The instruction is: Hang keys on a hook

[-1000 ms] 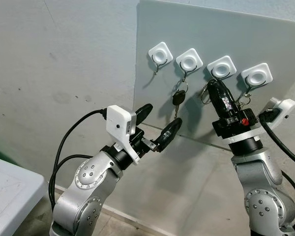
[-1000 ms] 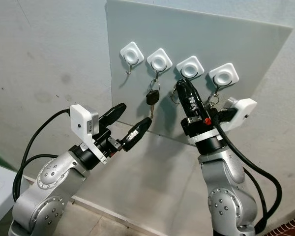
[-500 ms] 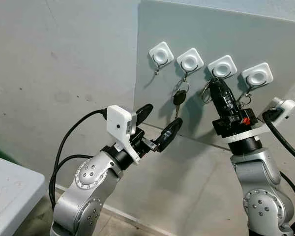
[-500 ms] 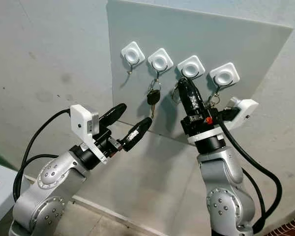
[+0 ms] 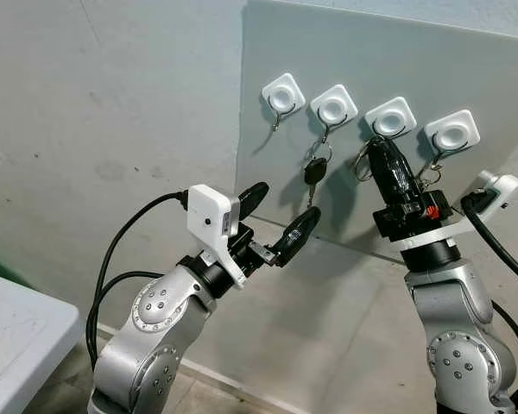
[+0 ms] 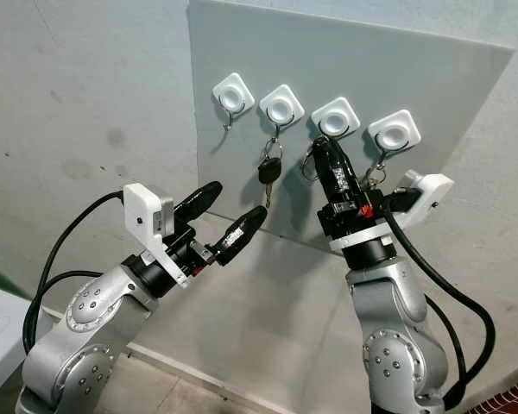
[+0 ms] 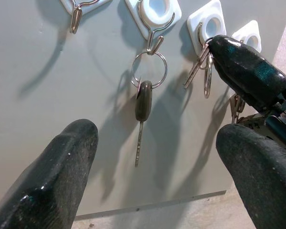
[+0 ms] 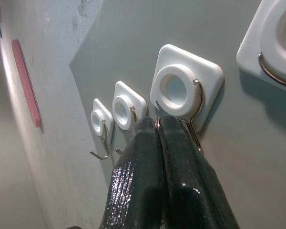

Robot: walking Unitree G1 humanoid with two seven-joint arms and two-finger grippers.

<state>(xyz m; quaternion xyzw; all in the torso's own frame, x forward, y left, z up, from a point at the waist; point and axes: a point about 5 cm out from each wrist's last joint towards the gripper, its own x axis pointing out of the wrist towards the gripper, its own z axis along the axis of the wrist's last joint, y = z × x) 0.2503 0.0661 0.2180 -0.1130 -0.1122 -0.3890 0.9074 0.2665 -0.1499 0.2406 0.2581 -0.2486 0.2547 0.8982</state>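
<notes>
Four white hooks sit in a row on a grey board. A black-headed key hangs by its ring from the second hook. My right gripper is raised to the third hook, shut on a key ring pinched at its tips; only bare rings show beside the fingers. More keys hang under the fourth hook. My left gripper is open, held below and in front of the black-headed key, holding nothing.
The first hook carries nothing. The board leans against a grey wall. A white table corner lies at the lower left.
My right wrist has turned slightly at the third hook. The left arm has stayed still.
</notes>
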